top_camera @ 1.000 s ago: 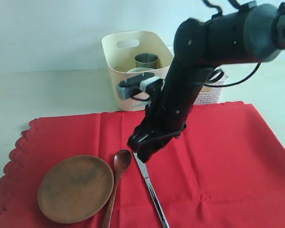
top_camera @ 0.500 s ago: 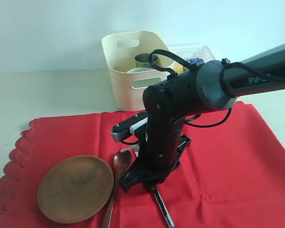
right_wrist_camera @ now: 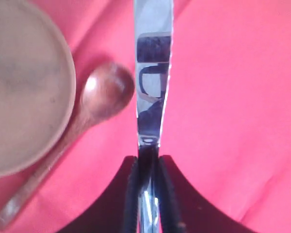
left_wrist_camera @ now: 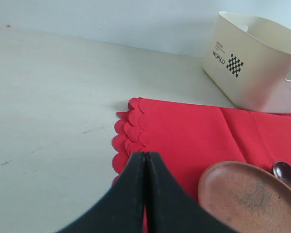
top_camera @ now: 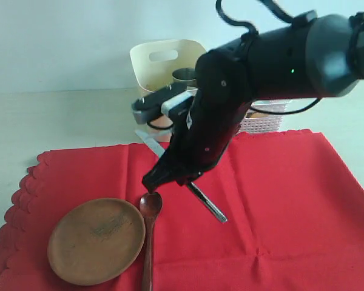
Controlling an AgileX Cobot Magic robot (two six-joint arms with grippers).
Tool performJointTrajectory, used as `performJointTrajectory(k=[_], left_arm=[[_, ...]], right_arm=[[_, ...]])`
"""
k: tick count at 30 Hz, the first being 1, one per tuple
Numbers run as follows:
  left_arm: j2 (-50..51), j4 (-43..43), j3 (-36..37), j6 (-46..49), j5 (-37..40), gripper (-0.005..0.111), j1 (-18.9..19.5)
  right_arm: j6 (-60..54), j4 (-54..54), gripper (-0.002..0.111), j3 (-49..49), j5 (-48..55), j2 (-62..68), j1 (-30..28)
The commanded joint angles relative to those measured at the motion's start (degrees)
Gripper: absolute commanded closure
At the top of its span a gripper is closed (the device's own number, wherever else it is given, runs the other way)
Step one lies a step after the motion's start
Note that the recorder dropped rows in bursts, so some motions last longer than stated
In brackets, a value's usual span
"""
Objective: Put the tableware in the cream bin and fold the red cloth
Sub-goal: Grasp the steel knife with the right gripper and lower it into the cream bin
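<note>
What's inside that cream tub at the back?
A steel cup stands inside the tub, near its back wall; only its upper part shows. The black arm covers part of the rest of the inside, so whatever else lies there cannot be seen.

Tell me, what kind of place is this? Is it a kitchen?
Probably a robot practice table, not a real kitchen: a black robot arm works over a bright red scalloped cloth on a plain pale tabletop, with a round brown wooden plate and a tall cream plastic bin.
</note>
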Motion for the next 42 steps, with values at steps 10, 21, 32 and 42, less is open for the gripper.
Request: performJointTrajectory(k=[10, 21, 32, 42], left_arm=[[-0.23, -0.09, 0.17, -0.03, -0.36, 0.107, 0.06], [-0.23, -0.09, 0.17, -0.03, -0.36, 0.107, 0.06], [-0.23, -0.09, 0.17, -0.03, -0.36, 0.107, 0.06], [-0.23, -0.09, 0.17, -0.03, -0.36, 0.107, 0.06]], right_arm=[[-7.38, 1.41, 0.108, -21.49, -7.69, 0.96, -11.44], [-38.38, 35.59, 0.108, -37.35, -13.33, 16.98, -21.78], [-44.33, 40.32, 0.104, -42.7, -11.27, 28.06, -23.09], [-43.68, 39.97, 0.058, -42.7, -6.84, 26.99, -23.14]])
